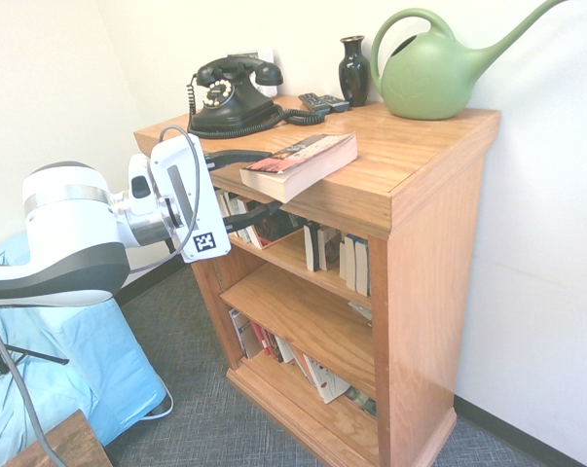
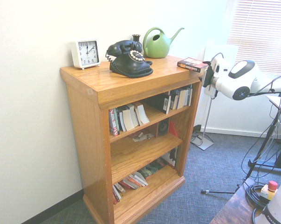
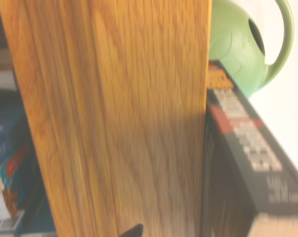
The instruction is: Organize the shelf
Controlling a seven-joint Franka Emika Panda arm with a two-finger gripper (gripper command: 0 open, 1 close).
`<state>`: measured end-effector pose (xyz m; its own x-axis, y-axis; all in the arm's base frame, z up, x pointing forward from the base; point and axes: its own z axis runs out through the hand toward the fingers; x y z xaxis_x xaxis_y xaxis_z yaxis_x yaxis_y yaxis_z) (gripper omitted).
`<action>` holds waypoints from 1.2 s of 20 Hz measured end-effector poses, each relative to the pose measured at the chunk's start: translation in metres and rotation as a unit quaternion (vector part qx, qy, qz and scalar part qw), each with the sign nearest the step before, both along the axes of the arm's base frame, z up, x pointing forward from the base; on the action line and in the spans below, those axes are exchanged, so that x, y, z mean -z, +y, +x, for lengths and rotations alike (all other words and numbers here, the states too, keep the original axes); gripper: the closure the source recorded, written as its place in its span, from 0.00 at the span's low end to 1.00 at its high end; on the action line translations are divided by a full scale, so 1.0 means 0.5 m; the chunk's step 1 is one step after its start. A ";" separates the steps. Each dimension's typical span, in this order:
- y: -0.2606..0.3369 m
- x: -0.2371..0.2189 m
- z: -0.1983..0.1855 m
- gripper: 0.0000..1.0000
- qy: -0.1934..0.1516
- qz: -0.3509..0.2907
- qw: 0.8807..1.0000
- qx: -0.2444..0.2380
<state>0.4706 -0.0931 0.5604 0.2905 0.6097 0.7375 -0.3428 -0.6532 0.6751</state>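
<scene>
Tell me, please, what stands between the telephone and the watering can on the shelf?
A dark vase, with a remote control lying before it, in the first exterior view.

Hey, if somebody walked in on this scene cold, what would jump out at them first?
Probably the green watering can at the back of the shelf top, near the black rotary phone. Next, the white arm's gripper, jaws open level on either side of the top's front edge, where a paperback lies overhanging.

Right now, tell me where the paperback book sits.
The paperback book lies flat on the shelf top, overhanging its front edge, in front of the black telephone and beside the open gripper.
</scene>
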 end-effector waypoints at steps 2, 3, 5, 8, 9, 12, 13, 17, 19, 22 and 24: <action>0.009 -0.001 0.007 0.00 0.000 -0.001 1.000 -0.005; 0.014 -0.001 0.009 1.00 0.000 -0.001 1.000 -0.007; 0.021 -0.001 0.010 1.00 0.000 -0.001 1.000 -0.011; 0.027 -0.002 0.011 1.00 0.000 0.000 1.000 -0.013; 0.029 -0.003 0.011 1.00 -0.001 0.001 1.000 -0.013; 0.032 -0.008 0.009 1.00 -0.004 0.007 1.000 -0.012; 0.031 -0.009 0.008 1.00 -0.004 0.008 1.000 -0.012; 0.026 -0.017 0.004 1.00 -0.007 0.012 1.000 -0.007; 0.020 -0.021 0.000 1.00 -0.007 0.012 1.000 -0.005; 0.015 -0.022 -0.001 1.00 -0.007 0.013 1.000 -0.004; 0.015 -0.020 0.000 1.00 -0.006 0.014 1.000 -0.003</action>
